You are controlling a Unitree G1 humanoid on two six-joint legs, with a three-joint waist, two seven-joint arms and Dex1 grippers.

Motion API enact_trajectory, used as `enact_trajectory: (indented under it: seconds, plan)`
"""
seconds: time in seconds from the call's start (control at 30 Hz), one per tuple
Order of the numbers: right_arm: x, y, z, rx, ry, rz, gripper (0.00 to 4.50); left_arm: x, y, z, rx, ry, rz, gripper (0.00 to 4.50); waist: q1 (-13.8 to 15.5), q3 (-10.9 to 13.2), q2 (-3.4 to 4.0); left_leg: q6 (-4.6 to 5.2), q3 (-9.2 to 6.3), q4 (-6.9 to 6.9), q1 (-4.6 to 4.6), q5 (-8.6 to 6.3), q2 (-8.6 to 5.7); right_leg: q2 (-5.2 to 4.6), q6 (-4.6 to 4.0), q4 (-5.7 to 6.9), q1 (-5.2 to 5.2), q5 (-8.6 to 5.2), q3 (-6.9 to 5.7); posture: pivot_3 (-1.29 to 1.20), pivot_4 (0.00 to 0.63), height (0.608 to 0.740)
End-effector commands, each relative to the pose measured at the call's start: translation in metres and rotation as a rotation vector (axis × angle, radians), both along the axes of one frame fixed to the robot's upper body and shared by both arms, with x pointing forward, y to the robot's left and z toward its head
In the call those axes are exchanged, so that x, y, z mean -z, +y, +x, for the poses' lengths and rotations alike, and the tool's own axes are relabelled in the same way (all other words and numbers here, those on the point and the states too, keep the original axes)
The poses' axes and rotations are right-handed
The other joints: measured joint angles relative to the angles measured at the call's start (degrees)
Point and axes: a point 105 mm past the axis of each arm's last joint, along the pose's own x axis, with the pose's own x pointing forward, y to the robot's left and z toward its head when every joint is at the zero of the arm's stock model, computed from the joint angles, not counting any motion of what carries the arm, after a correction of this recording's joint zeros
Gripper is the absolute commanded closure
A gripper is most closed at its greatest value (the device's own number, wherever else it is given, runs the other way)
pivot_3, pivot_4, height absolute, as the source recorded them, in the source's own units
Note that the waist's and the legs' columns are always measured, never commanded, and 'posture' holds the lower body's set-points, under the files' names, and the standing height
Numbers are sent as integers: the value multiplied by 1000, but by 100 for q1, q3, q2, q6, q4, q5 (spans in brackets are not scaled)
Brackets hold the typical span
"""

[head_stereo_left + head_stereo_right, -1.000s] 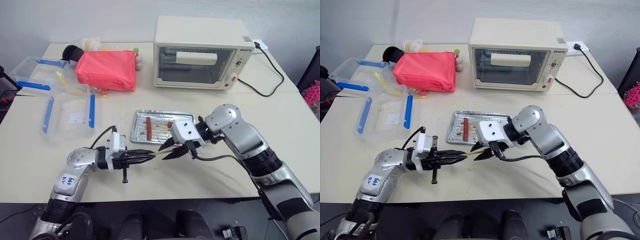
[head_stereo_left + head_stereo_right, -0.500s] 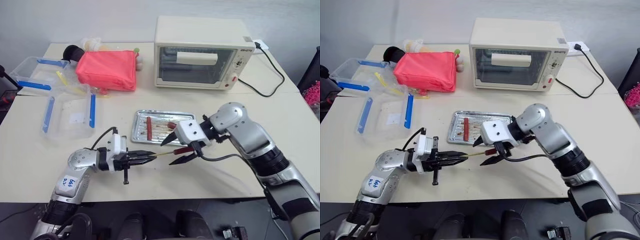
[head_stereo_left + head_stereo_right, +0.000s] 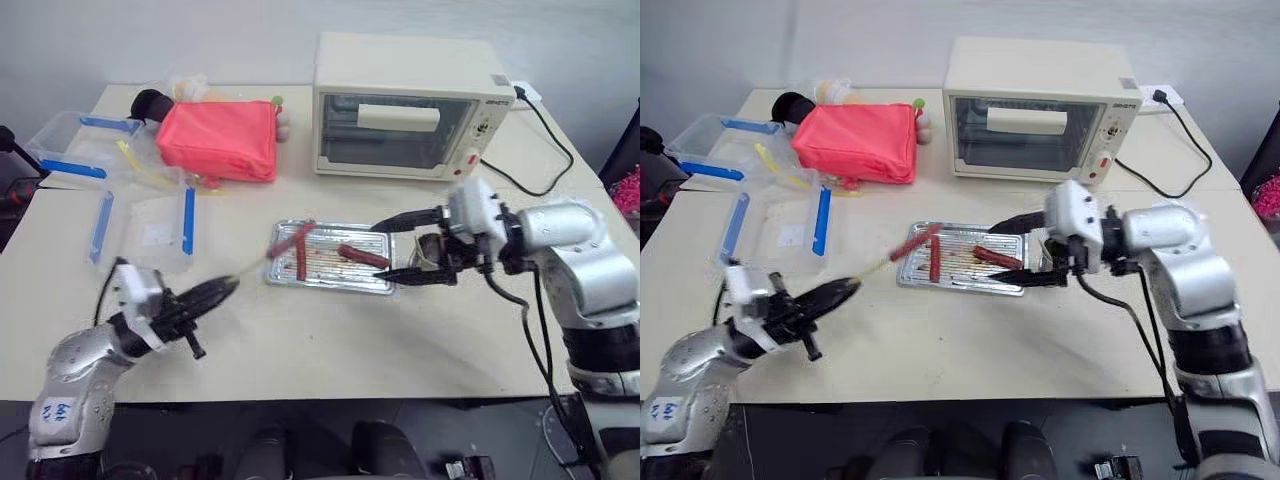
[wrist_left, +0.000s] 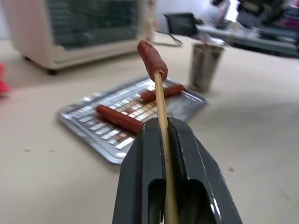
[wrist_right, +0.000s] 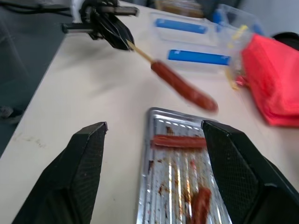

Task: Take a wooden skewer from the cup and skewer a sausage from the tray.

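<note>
The left gripper (image 3: 222,289) pinches the wooden skewer (image 3: 250,267) with the sausage (image 3: 291,239) stuck on its far tip, while the right gripper (image 3: 392,248) gapes empty.

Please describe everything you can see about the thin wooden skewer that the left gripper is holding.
The thin pale-tan wooden skewer is a straight, smooth, round stick. Its lower part is clamped between the two black fingers of the left gripper, which is shut on it. The stick slants upward away from the gripper, toward the shallow silver metal tray. Its tip is buried in a short reddish-brown sausage, which hangs in the air above the tray's near left part. Nothing else touches the skewer; the open right gripper stands apart from it.
</note>
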Motion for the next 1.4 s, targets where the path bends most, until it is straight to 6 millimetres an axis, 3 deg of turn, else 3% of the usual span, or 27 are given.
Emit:
enact_trajectory:
  seconds: [0.03,0.07,0.17,0.27,0.33,0.63,0.7,0.83,0.97,1.07,1.17,1.3,1.4]
  plan:
    - [-25,-13,-3,103,-62,168,292,-26,22,6,-218,-105,-108,4500,41,0,0,0,1,-1,1,0,0,1,0,0,0,0,0,0,150,740]
    - [-27,-15,-2,132,-92,198,7,-29,30,9,-284,-119,-137,4500,42,1,-2,0,3,-2,3,0,0,2,0,2,0,0,2,0,150,740]
    - [-38,-17,-10,133,-163,376,7,-38,53,18,-469,-150,-238,4500,46,1,-6,-3,7,-4,7,1,2,10,0,5,-1,0,5,0,150,740]
    - [-32,-20,-20,122,-45,466,7,-34,77,30,-646,-121,-301,4500,61,2,-6,-4,8,-7,7,3,0,15,0,7,-1,0,5,0,150,740]
    - [-32,-21,-22,137,-63,510,7,-26,89,40,-739,-79,-275,4500,71,1,-8,-2,9,-8,7,2,-4,15,0,5,0,0,5,0,150,740]
    - [-28,-15,-22,145,-113,513,7,-16,95,63,-840,14,-291,4500,62,1,-13,0,13,-11,7,3,-4,18,1,5,-4,1,2,0,150,740]
    - [-28,-15,-22,144,-114,513,7,-12,88,68,-809,52,-305,4500,61,1,-13,0,13,-13,7,3,-4,18,1,4,-4,1,1,0,150,740]
    - [-24,-12,-24,136,-103,506,0,-17,82,71,-774,33,-297,3420,62,2,-15,-1,13,-11,7,3,-4,19,1,6,-4,1,0,0,150,740]
    - [-20,-12,-26,126,-98,484,0,-28,65,60,-650,-55,-161,2244,51,2,-15,-1,15,-12,7,3,-4,20,1,5,-5,1,-3,0,150,740]
    - [-18,-14,-27,122,-93,461,0,-34,57,50,-553,-97,-93,2244,47,2,-15,-1,20,-14,10,3,-2,18,1,4,-7,1,-3,0,150,740]
    - [-10,-17,-31,103,-70,403,0,-34,36,29,-337,-152,139,2244,48,2,-15,-3,20,-16,10,2,1,17,1,1,-8,1,1,0,150,740]
    - [16,-19,-45,24,-15,257,0,-5,29,10,-154,-72,384,2244,55,3,-12,-4,23,-20,12,0,1,14,0,-4,-8,0,7,0,150,740]
    - [41,-19,-61,-41,39,154,0,14,21,-6,-44,-40,469,2244,63,3,-12,2,23,-25,13,-5,0,10,0,-13,-6,0,18,0,150,740]
